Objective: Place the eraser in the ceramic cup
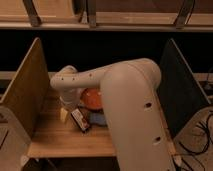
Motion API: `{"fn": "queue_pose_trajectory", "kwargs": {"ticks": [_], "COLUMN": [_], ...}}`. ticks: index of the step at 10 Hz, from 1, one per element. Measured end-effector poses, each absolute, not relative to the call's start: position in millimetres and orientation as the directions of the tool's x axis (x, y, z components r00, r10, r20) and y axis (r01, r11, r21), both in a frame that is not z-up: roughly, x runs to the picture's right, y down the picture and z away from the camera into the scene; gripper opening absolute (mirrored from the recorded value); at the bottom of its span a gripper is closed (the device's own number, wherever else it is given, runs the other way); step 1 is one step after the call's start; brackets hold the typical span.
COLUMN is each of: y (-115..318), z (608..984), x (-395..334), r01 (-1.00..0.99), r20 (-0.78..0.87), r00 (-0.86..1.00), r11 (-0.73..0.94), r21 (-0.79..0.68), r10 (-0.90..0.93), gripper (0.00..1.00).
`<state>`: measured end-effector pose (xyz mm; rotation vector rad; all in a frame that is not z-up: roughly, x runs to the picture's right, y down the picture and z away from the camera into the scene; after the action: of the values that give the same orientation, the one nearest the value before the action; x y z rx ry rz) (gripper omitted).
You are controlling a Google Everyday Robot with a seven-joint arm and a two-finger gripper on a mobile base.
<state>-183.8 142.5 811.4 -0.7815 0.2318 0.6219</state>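
wooden table fills the middle of the scene, fenced by a tan wood panel on the left and a dark panel on the right, with a dark gap and a pale shelf rail behind it. cables lie on the floor at the far right.

the robot's thick white arm rises from the lower right, bends across the table and turns down at a rounded joint near the left panel. the gripper hangs below that joint, low over the table's left half, just left of the orange dish. its state cannot be told, since the wrist covers it.

the eraser sits right under the gripper, a dark bar with a white rim, slanted so its lower end points to the front right. whether it is gripped or rests on the wood is unclear. it is not in the ceramic cup, which seems to be the small pale shape just left of the eraser, partly hidden by the wrist. a blue pad lies just right of the eraser, in front of the orange dish.
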Motion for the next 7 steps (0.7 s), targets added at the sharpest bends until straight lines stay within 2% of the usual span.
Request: {"fn": "queue_pose_trajectory", "kwargs": {"ticks": [7], "y": [151.8], "z": [846.3], "x": [-195.7], "r01": [-0.609], "r20": [-0.443], "r00": [0.791], "r11": [0.487], "r21": [-0.626], "r10": [0.422], "gripper": [0.80]}}
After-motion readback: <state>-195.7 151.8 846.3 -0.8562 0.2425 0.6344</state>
